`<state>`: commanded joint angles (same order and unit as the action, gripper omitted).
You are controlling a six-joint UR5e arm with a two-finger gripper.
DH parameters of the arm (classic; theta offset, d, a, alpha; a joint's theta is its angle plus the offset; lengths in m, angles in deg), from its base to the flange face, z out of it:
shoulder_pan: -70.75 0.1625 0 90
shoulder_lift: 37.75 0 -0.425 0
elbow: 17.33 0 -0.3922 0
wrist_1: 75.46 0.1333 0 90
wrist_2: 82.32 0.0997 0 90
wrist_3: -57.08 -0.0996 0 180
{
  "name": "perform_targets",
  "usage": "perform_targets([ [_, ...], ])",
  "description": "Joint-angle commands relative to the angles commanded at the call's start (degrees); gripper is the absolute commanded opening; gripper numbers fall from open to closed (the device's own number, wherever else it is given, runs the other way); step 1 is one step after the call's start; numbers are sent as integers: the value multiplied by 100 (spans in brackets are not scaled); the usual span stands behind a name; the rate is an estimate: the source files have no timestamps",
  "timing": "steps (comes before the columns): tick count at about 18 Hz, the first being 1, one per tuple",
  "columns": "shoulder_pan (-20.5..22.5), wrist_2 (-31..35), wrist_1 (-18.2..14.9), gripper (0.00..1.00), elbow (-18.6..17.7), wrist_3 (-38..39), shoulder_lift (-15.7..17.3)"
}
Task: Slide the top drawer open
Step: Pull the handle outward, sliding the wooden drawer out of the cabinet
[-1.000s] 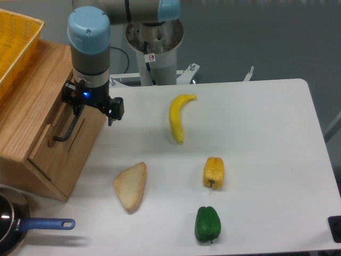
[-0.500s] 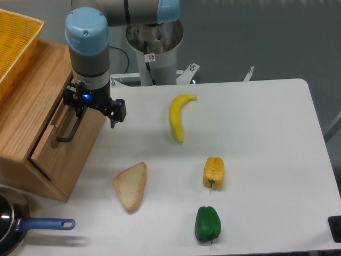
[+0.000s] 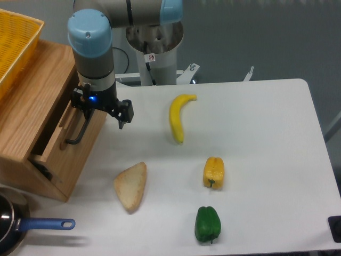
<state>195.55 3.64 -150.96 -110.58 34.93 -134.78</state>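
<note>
The top drawer (image 3: 57, 150) is a light-oak panel in the front of the wooden cabinet (image 3: 32, 101) at the left. It stands slid out a little way, with a dark gap behind its front panel. A black bar handle (image 3: 76, 136) runs along that panel. My gripper (image 3: 88, 111) hangs straight down over the upper end of the handle and is wide open around it. Both fingers show below the wrist.
A yellow mesh basket (image 3: 13, 42) rests on the cabinet top. On the white table lie a banana (image 3: 178, 117), a bread slice (image 3: 131, 186), a yellow pepper (image 3: 213, 172) and a green pepper (image 3: 207, 224). A pan with a blue handle (image 3: 45, 224) sits at the front left corner.
My gripper has moved right and slightly toward the table's front, taking the handle along. The drawer front has come out of the cabinet and the gap behind it has widened.
</note>
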Motion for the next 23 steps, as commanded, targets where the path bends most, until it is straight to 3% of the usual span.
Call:
perform_targets([
  [13,475,9,-35,100,26,-26,9],
  [23,932,0,-184,100,132,-747,-35],
])
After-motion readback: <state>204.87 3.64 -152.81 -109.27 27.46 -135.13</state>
